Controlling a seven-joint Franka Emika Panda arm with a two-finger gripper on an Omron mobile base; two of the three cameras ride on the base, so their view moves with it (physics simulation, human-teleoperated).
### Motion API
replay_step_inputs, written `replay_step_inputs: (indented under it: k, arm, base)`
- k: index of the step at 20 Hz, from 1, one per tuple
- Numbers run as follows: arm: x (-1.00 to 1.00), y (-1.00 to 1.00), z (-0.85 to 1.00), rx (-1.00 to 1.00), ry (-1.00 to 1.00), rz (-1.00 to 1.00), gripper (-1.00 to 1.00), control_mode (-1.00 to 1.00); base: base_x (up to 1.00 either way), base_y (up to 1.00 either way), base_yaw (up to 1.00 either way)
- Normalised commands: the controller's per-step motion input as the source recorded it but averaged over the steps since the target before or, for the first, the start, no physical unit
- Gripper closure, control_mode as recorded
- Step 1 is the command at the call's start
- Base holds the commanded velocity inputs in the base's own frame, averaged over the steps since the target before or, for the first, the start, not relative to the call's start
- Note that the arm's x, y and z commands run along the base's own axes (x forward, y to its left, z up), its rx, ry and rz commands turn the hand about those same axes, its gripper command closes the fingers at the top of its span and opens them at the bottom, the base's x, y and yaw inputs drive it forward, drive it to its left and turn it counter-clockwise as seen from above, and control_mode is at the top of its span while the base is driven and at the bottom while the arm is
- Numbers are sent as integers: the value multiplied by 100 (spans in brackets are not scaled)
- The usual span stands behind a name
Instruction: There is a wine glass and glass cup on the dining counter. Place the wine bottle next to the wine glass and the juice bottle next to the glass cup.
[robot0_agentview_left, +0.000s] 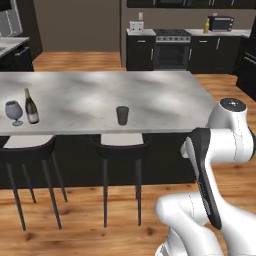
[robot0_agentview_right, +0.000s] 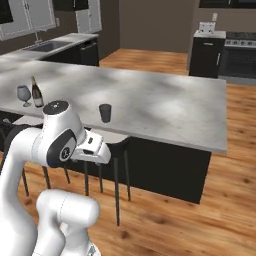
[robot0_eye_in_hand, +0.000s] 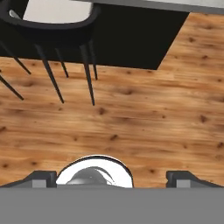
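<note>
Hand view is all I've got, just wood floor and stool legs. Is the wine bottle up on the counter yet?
Observer: Yes. The wine bottle stands upright right beside the wine glass on the dining counter.
Operator: And the cup?
Observer: The glass cup stands alone near the counter's stool-side edge, with nothing next to it.
Operator: So where's the juice?
Observer: The juice bottle is on the far kitchen counter, beside the microwave.
</note>
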Motion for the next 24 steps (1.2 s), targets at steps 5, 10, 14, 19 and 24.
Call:
replay_step_inputs:
  k: [5, 10, 14, 19, 24]
  arm:
    - [0, 0, 0, 0, 0, 0, -100, 100]
    - [0, 0, 0, 0, 0, 0, -100, 100]
    - [0, 0, 0, 0, 0, 0, -100, 100]
    - [0, 0, 0, 0, 0, 0, -100, 100]
    - [0, 0, 0, 0, 0, 0, -100, 100]
  base:
    - [0, -77, 0]
    - [0, -77, 0]
    - [1, -77, 0]
    - [8, -77, 0]
    - [16, -75, 0]
